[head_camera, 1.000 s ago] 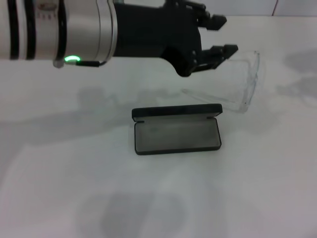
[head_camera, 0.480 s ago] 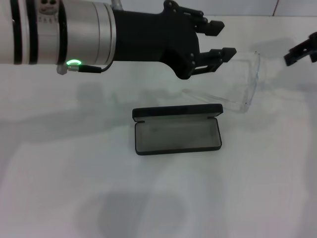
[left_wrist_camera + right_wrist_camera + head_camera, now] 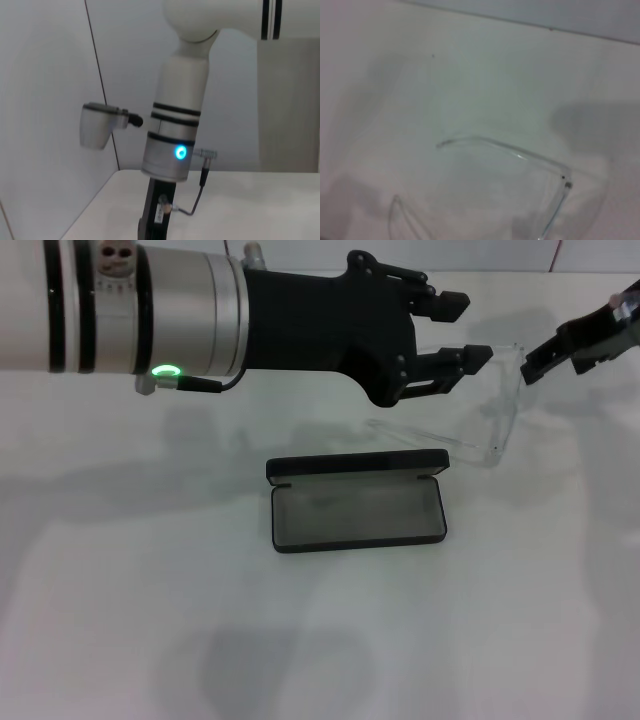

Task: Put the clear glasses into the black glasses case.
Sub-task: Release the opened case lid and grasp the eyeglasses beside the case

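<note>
Now, read the scene from left to right.

Left arm: It reaches across the head view from your left, above the table [image 3: 120,570]. Over the last second it has slid slightly rightward.

Left gripper [image 3: 470,332]: The fingers stand apart, one above the other, and grip nothing. They hang over the near end of the glasses; you cannot tell from here whether they touch the lens.

Case [image 3: 357,502]: It lies open in the middle, lid tipped back, grey lining exposed and vacant. It has not moved.

Glasses [image 3: 495,405]: They rest unfolded on the table behind and to the right of the case, apart from it, with one arm pointing back toward the case lid. Their position is unchanged.

Right gripper [image 3: 572,340]: It was absent a second ago, then appeared at the right edge, and now sits further in, just beside the far end of the glasses. You cannot tell how wide its fingers stand.

Meaning for the task: Judge this as an approach stage. Only the right arm is closing on the glasses; nothing is lifted, and the case waits ready.

Right wrist view: It gives you a close look at the glasses [image 3: 530,165] with their arms spread and a dark hinge dot, detail the head view barely resolves.

Left wrist view: It shows only the other arm against a wall. Expect no information on glasses or case from it.
</note>
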`<control>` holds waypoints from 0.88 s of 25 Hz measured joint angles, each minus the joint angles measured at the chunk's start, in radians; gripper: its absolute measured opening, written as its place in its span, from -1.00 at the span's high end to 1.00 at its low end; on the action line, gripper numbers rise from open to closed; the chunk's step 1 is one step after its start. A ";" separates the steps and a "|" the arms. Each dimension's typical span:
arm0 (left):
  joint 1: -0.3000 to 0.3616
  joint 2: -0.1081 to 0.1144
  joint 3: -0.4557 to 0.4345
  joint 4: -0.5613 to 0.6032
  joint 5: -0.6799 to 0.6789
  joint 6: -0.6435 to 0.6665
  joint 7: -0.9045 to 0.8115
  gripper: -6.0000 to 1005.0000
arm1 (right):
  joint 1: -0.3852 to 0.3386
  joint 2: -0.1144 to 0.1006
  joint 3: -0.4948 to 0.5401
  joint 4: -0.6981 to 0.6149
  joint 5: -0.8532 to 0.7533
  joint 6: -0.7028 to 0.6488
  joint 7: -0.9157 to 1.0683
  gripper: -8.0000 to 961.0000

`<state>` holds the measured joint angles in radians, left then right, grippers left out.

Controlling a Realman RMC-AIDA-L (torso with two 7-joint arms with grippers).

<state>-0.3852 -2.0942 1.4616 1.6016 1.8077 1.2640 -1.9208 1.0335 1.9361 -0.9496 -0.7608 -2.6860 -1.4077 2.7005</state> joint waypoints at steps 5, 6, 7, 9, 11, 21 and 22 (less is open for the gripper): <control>-0.007 0.000 0.002 -0.015 -0.002 0.000 0.002 0.11 | 0.017 0.021 -0.010 0.058 -0.040 0.066 0.000 -0.48; -0.007 0.000 0.002 -0.018 -0.002 0.000 0.003 0.11 | 0.020 0.023 -0.011 0.069 -0.043 0.079 -0.001 -0.48; -0.007 0.000 0.002 -0.021 -0.002 0.000 0.005 0.11 | 0.022 0.024 -0.011 0.078 -0.044 0.089 -0.002 -0.47; -0.007 0.000 0.003 -0.028 -0.002 0.000 0.012 0.11 | 0.022 0.025 -0.011 0.095 -0.043 0.107 -0.005 -0.47; -0.007 0.001 0.004 -0.032 -0.002 0.000 0.015 0.11 | 0.022 0.025 -0.011 0.105 -0.040 0.121 -0.007 -0.47; -0.004 0.002 0.005 -0.039 -0.002 0.000 0.024 0.11 | 0.018 0.036 -0.002 0.133 -0.030 0.168 -0.011 -0.44; -0.004 0.002 0.005 -0.039 -0.002 0.000 0.024 0.11 | 0.020 0.038 -0.002 0.136 -0.029 0.174 -0.011 -0.44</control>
<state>-0.3891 -2.0925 1.4669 1.5626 1.8055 1.2639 -1.8964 1.0538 1.9741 -0.9513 -0.6252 -2.7154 -1.2339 2.6891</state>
